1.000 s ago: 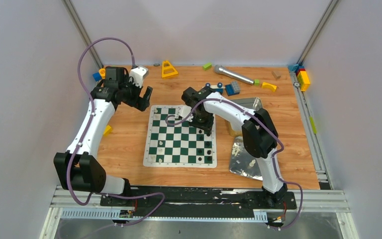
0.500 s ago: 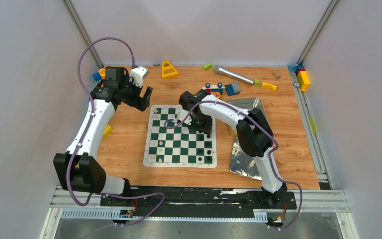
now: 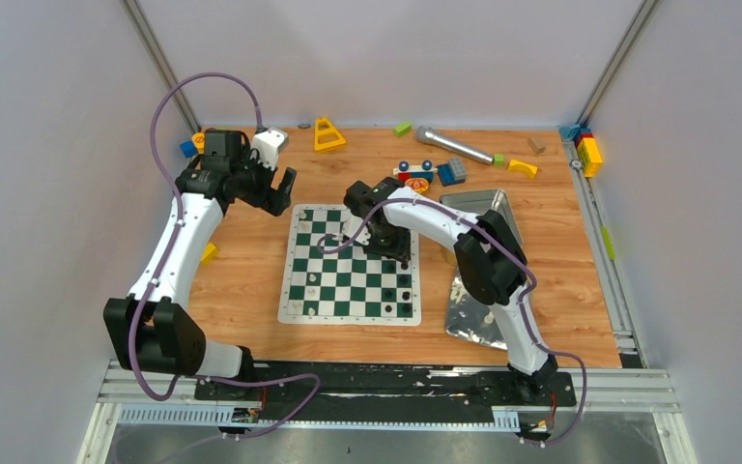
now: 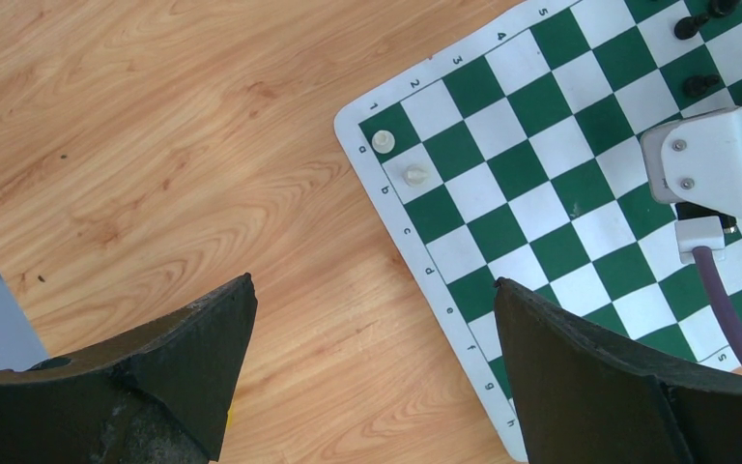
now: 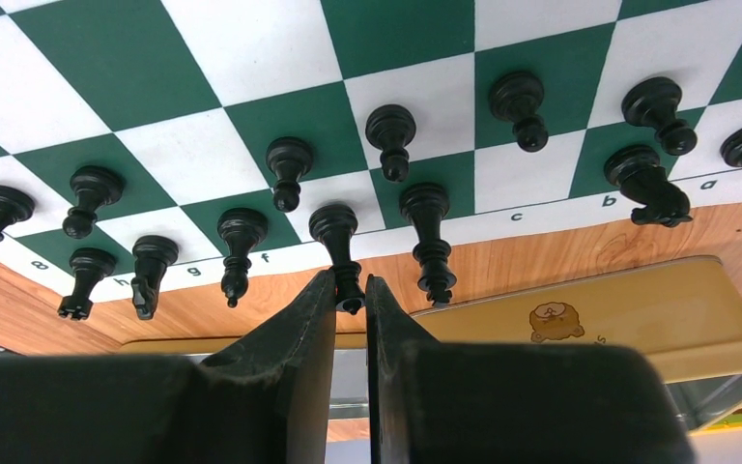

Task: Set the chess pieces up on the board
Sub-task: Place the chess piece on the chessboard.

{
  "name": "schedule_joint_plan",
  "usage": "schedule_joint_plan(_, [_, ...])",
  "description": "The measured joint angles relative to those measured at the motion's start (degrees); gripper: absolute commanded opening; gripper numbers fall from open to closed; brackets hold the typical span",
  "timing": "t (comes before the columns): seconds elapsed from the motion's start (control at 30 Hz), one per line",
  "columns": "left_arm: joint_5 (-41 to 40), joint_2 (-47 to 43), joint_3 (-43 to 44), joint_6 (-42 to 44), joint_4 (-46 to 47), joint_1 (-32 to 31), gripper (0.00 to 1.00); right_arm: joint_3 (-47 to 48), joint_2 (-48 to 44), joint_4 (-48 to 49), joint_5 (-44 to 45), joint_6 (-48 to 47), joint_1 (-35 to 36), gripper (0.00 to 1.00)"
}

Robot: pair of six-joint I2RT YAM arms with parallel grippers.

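My right hand [image 5: 350, 290] has come down a little over the black side of the board [image 5: 242, 48] in the last second. Its fingers haven't changed: pinched nearly together on the head of a black piece [image 5: 336, 232], which stands in the back row between its neighbours. I judge it sits about where it belongs, so letting go comes next. My left hand [image 4: 372, 283] hasn't moved, spread wide over the table [image 4: 155, 145] beside the corner where two white pieces [image 4: 383, 141] stand
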Motion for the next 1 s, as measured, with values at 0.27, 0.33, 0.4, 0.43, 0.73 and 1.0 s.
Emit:
schedule_joint_plan(0.27, [0.2,-0.1,0.0,0.0,0.0,0.0,1.00,-0.7,0.0,0.8,0.9,0.5,0.7,0.15])
schedule_joint_plan(0.33, [0.2,-0.2,-0.1,0.0,0.0,0.0,1.00,-0.7,0.0,0.9,1.2,0.6,0.8,0.16])
schedule_joint_plan(0.4, [0.2,-0.3,-0.1,0.0,0.0,0.0,1.00,-0.8,0.0,0.9,1.4,0.7,0.8,0.18])
schedule_joint_plan(0.43, [0.2,-0.3,-0.1,0.0,0.0,0.0,1.00,-0.8,0.0,0.9,1.4,0.9,0.8,0.19])
schedule_joint_plan(0.73, [0.7,-0.5,-0.4,0.0,0.0,0.0,1.00,-1.9,0.0,1.0,2.2,1.5,1.0,0.34])
schedule_joint_plan(1.0, [0.7,-1.1,-0.5,0.0,0.0,0.0,1.00,-0.8,-0.5,0.9,2.0,2.6,0.9,0.43])
